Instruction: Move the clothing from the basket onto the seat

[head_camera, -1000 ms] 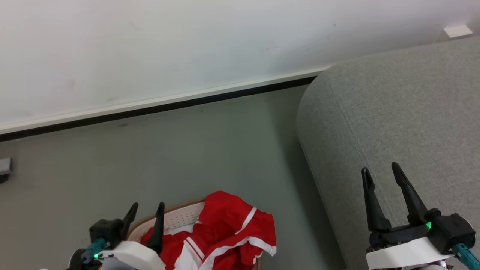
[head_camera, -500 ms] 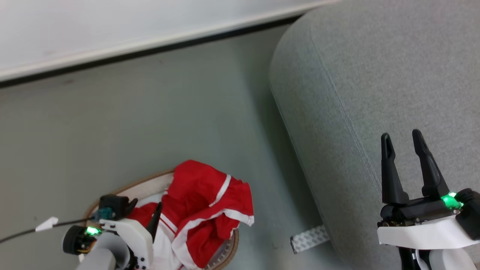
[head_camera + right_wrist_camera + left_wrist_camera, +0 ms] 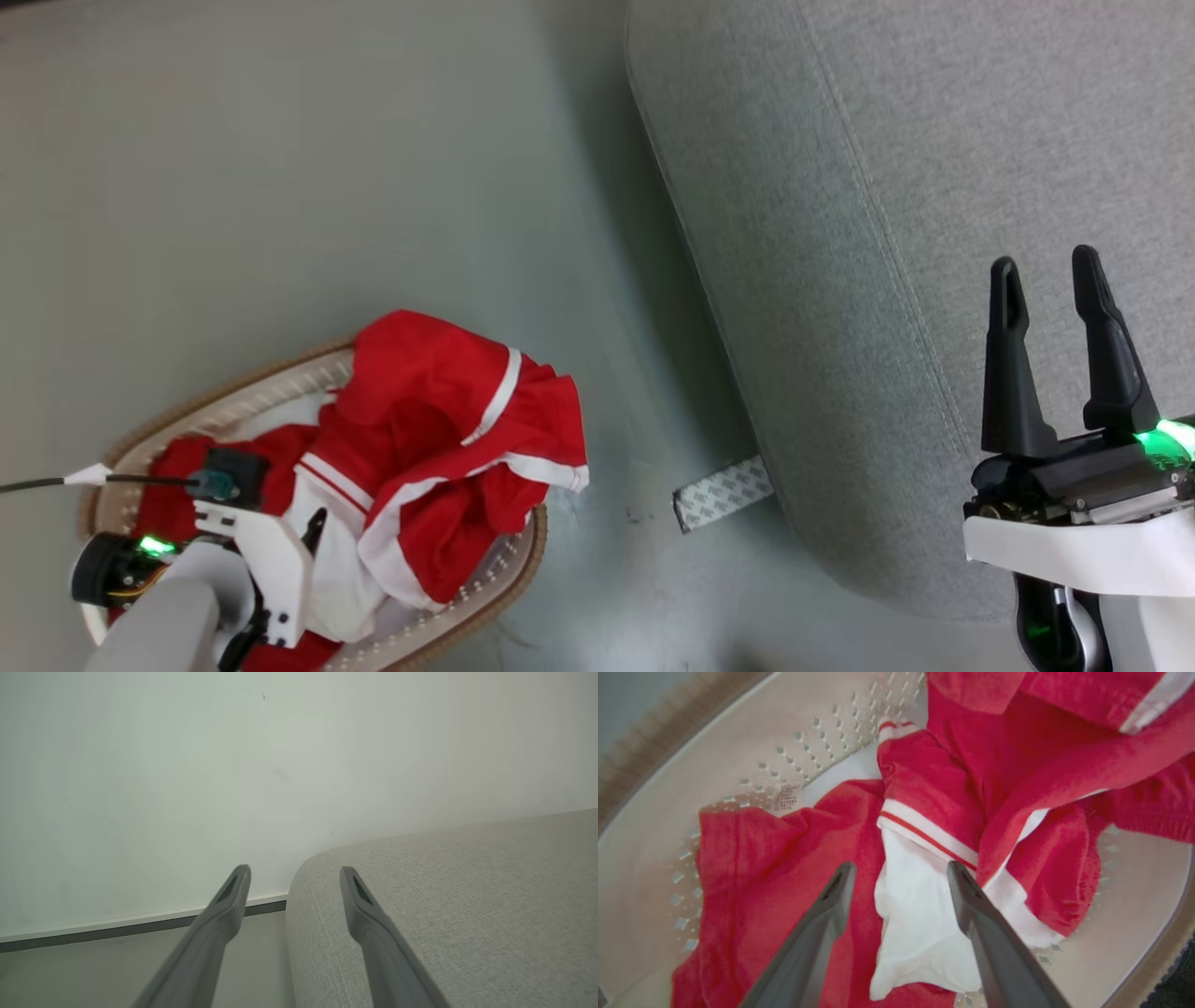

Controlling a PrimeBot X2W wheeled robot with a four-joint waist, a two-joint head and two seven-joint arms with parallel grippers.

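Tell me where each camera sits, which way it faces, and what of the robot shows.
Head view: on the head, looking down at the basket, clothing and seat; left forearm lower left, right jaws open lower right.
Left wrist view: above the basket, looking down onto the clothing; left jaws open.
Right wrist view: above the seat, facing the wall; right jaws open.
Shared: head and left wrist views show basket and clothing.

Shows bright red on the clothing (image 3: 420, 420), broken by white panels, white bands and a thin red stripe along a white hem. Shows white with rows of small holes on the basket (image 3: 224, 387) wall, brown on its rim, plain light grey weave on the seat (image 3: 934, 140), pale grey-green on the floor (image 3: 280, 140). Shows black on the right gripper (image 3: 1042, 261), white on its housing, and a grey-and-white grid pattern on the strip (image 3: 724, 492).
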